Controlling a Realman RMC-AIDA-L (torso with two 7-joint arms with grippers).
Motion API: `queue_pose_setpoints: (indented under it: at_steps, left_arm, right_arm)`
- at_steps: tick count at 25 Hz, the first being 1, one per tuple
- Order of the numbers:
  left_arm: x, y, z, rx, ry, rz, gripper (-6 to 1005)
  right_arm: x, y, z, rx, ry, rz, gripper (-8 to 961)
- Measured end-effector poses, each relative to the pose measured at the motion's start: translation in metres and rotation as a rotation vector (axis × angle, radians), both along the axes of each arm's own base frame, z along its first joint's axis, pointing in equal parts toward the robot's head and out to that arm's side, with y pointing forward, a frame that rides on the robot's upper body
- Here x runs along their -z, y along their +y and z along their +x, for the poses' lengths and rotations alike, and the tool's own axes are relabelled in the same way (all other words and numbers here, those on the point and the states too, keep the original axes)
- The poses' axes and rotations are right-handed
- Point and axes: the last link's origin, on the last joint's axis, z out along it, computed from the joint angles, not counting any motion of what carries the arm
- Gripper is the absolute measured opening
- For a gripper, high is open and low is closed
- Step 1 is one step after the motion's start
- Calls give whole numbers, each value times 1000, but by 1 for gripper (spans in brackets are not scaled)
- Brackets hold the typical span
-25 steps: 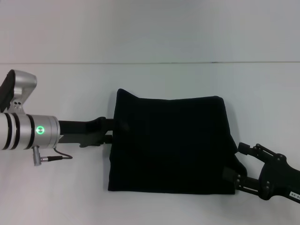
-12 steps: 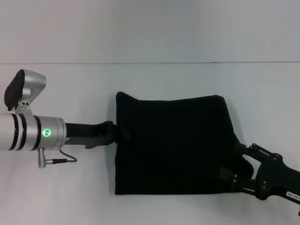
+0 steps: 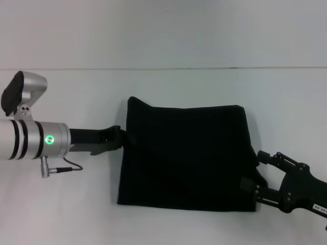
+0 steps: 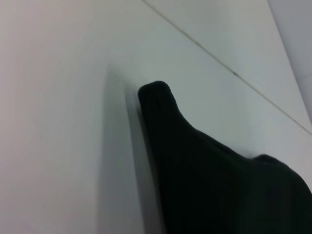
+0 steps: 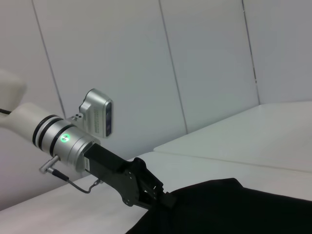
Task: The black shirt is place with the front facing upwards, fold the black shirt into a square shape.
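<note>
Both grippers pulled the black shirt (image 3: 186,155) wider at its near hem.

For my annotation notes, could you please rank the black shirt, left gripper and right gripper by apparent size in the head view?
1. black shirt
2. right gripper
3. left gripper
The grippers look close, and the right one sits nearer the camera, so their order is unsure.

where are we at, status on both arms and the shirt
Left end effector at the black shirt left edge. Right end effector at its right edge. Shirt folded roughly square. Nothing in the way.
</note>
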Motion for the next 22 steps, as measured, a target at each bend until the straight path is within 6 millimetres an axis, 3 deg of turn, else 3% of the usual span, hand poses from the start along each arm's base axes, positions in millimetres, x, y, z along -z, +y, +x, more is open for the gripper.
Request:
queue_pose_setpoints:
  at_steps: [9,15,22]
  left_arm:
    - [-16,15,-11,-37,44,109,92]
    - [-22,-5,-30,-90,-43,137,92]
    - [-16,-24,-35,-81,-147,211,117]
  right_arm:
    - [-5,4,2,20,7,34,925]
    - [-6,6,2,25,8,44,925]
    - [-7,8,1,26,11,53,924]
